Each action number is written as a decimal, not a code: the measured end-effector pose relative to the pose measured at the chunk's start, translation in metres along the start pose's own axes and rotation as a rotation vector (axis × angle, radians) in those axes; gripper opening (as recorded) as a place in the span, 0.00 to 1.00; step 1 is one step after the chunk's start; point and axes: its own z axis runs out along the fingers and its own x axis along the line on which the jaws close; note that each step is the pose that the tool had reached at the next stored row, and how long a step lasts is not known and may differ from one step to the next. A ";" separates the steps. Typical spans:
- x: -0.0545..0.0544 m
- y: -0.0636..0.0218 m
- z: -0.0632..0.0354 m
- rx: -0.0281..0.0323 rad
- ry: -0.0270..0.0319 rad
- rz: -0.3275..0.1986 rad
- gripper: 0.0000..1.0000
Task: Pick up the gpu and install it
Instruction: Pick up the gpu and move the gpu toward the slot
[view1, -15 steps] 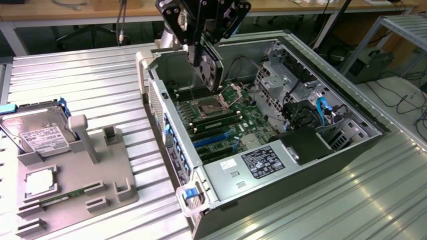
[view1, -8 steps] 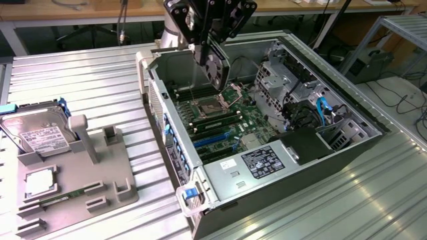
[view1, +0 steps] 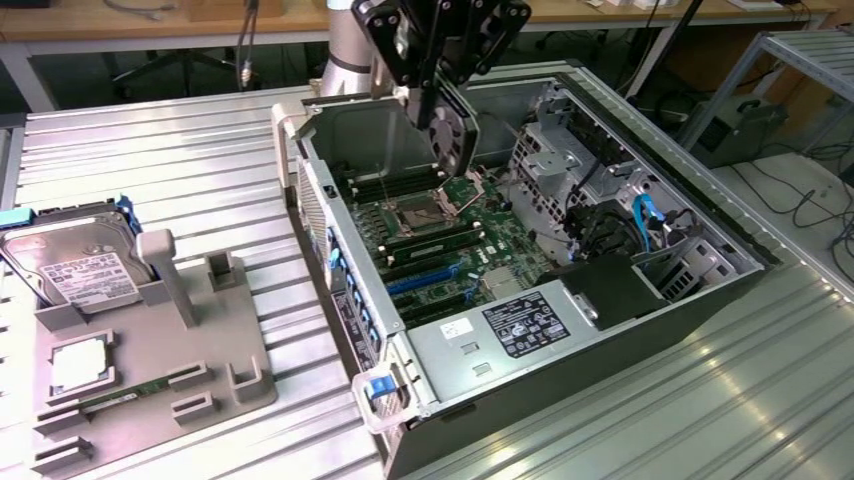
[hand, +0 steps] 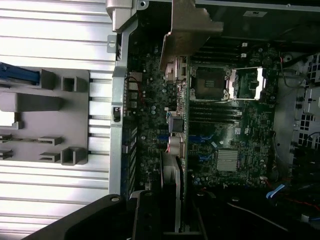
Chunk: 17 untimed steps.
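The gpu (view1: 455, 140) hangs on edge over the open computer case (view1: 694, 300), above the motherboard (view1: 461, 255) near the CPU socket. My gripper (view1: 430, 105) comes down from above and is shut on the card's upper edge. In the wrist view the gpu (hand: 178, 125) appears edge-on, running across the board with its pale metal end bracket (hand: 190, 30) at the far end. My gripper (hand: 175, 205) clamps it at the near end. The card's lower edge is above the board; I cannot tell whether it touches a slot.
A grey parts fixture (view1: 200, 350) lies on the ribbed metal table at the exterior view's left. It holds a silver hard drive (view1: 80, 270), a CPU (view1: 80, 365) and a green memory stick (view1: 127, 395). Drive cages and cables (view1: 627, 230) fill the case's far side.
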 end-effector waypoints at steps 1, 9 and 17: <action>-0.003 -0.0001 0.0001 0.0000 0.0000 0.000 0.28; -0.020 -0.0011 0.0005 0.0000 0.0000 0.000 0.28; -0.039 -0.0022 0.0008 0.0000 0.0000 0.000 0.28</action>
